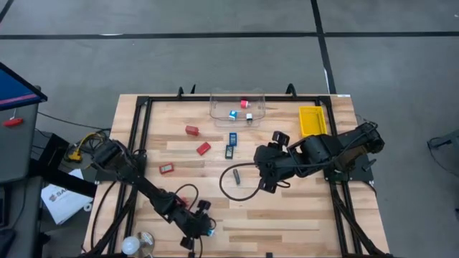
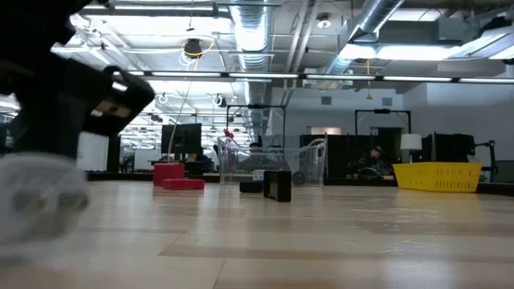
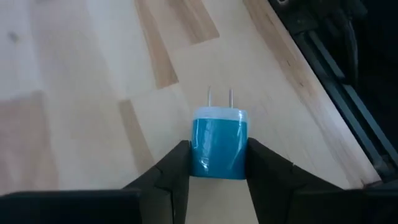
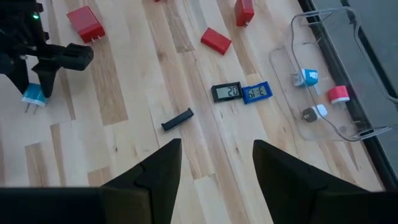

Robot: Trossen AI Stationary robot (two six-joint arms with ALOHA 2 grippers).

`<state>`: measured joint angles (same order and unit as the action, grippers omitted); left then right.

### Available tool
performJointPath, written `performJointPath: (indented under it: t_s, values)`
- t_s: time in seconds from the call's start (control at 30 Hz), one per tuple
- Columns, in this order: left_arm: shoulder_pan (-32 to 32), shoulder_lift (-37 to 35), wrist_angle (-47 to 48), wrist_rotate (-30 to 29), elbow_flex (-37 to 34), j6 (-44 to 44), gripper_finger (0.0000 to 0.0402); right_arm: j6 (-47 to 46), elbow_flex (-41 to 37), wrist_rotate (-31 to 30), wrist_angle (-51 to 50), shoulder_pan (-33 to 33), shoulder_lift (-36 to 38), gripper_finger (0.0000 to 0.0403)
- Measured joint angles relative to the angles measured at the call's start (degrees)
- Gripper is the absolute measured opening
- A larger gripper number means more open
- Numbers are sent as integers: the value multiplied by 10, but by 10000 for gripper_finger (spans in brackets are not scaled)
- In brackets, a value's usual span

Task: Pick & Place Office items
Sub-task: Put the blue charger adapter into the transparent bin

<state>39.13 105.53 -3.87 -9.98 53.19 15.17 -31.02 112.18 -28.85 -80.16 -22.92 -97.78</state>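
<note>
A small blue plug point(image 3: 219, 147) with a white face and two metal prongs is held just above the wooden table near its front edge, left of the middle. My left gripper point(image 3: 217, 174) holds it, its fingers on either side of the plug point(image 1: 209, 231). My right gripper point(image 4: 216, 168) hangs open high over the table's middle, holding nothing. Below it lie a short dark stick point(image 4: 177, 119), two flat rectangles with displays point(image 4: 241, 92) and red blocks point(image 4: 216, 40). My left gripper pinches the blue plug's two side faces point(image 3: 198, 155) between its two fingers, at the end away from the prongs. The fingers slant down from the far left and lie along the plug. The plug is off the table, prongs pointing away from the gripper.
A clear tub point(image 1: 237, 106) at the far edge holds blue and red pieces. A yellow tray point(image 1: 312, 120) stands to its right. A white bulb-like object point(image 1: 130, 246) lies at the near left corner. A black frame rail point(image 3: 348, 93) runs close beside the plug.
</note>
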Motion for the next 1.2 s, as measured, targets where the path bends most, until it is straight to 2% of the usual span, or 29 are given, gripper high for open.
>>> performJointPath:
  t_s: [0.1,0.23,0.37,0.53,0.63,0.7,0.97,1.2]
  values:
    - [-9,-21,0,-27,-1,-15,117,11,0,-18,0,-6,0,191]
    - [-24,-85,-16,-45,-17,-45,117,46,0,-27,9,-24,-4,191]
    - [-33,-175,-60,-26,-53,-92,123,122,1,-36,20,-60,-25,191]
    - [-52,-281,-102,30,-104,-111,124,212,0,-94,30,-104,-78,191]
    - [-79,-324,-124,67,-126,-116,122,246,0,-139,38,-125,-104,191]
    - [-103,-347,-141,102,-138,-117,124,266,0,-147,70,-128,-117,192]
    - [-200,-364,-198,242,-139,-115,124,343,0,-165,146,-126,-115,221]
    - [-233,-357,-236,310,-140,-108,125,425,0,-155,251,-109,-105,255]
